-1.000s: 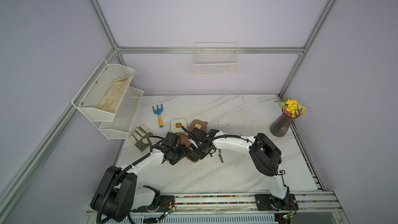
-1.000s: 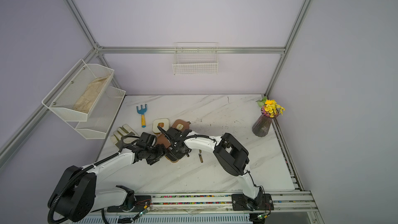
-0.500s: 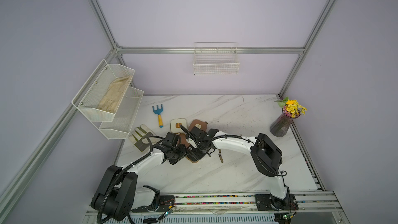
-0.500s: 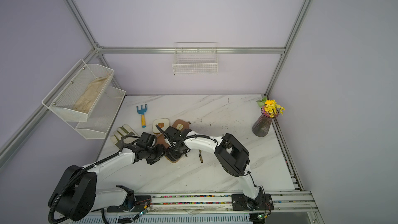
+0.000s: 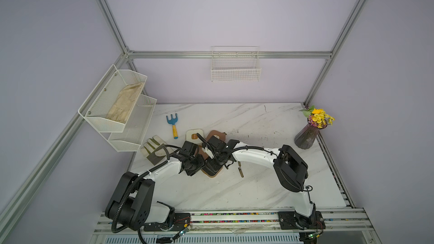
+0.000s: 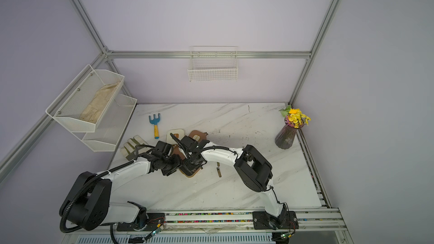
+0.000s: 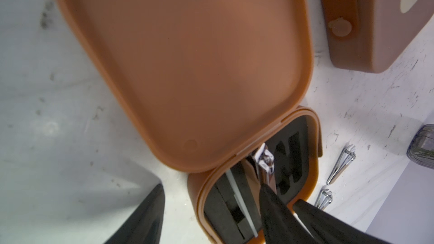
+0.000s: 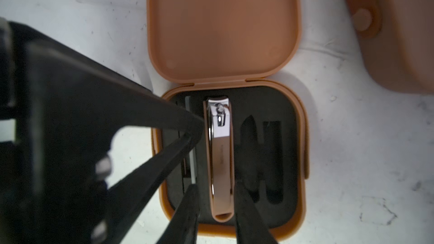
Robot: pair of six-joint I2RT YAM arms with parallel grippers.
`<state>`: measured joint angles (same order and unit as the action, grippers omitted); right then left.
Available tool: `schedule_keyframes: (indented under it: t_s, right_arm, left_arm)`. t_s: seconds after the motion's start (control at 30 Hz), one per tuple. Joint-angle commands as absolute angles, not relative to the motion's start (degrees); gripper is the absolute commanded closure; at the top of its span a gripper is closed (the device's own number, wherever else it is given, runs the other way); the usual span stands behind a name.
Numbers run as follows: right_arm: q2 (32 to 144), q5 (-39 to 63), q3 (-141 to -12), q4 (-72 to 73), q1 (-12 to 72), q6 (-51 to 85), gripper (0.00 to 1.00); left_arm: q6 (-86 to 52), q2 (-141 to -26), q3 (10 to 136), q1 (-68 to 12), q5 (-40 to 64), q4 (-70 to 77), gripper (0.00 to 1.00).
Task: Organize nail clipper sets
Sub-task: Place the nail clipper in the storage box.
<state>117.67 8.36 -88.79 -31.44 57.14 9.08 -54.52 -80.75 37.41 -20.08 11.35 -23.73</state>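
On the white marble-patterned table [image 5: 258,184], near its left side in both top views, an orange-brown rounded-square hinged case [image 8: 302,151] lies open, its lid laid back flat and its black foam lining facing up. A slim nail clipper [image 8: 220,151] with a silver head and a bronze lever rests lengthwise in the middle slot of that lining, head towards the hinge. A thin silver file [image 8: 193,160] sits in the slot beside it, and two more cut-outs on the far side are bare. The right gripper [image 8: 214,184] stands only a little open, its two black fingers [image 8: 249,214] on either side of the clipper's tail end. One finger is at the metal's edge and a sliver of lining shows beside the other, so it clamps nothing. The left gripper [image 8: 197,127] reaches in from the file side. In the left wrist view one finger [image 7: 145,214] hangs outside the case over the table and the other [image 7: 274,210] has its tip at the clipper, with the case wall between them. They do not pinch that wall. A second brown case [image 8: 399,31], closed, lies just beyond the open lid, a cream closed case [image 5: 194,134] sits next to it, and two loose silver clippers [image 7: 340,167] lie on the table beside the open case.
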Motion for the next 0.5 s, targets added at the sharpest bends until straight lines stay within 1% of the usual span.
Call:
schedule_keyframes:
  t_s: [0.0, 0.2, 0.47]
  right_arm:
    - [114.51, 8.49, -87.08, -29.66, 55.77, 10.97, 0.71]
    - [112.11, 11.51, -83.84, -26.78, 54.02, 11.96, 0.74]
    - [111.61, 16.82, -81.44, -23.46, 52.07, 13.31, 0.78]
  left_arm:
    - [-55.02, -84.71, 34.56, -20.57, 8.47, -31.92, 0.4]
    - [-55.37, -84.62, 35.2, -20.9, 7.57, -34.42, 0.45]
    - [-56.31, -86.96, 36.89, -21.81, 6.6, -34.79, 0.45]
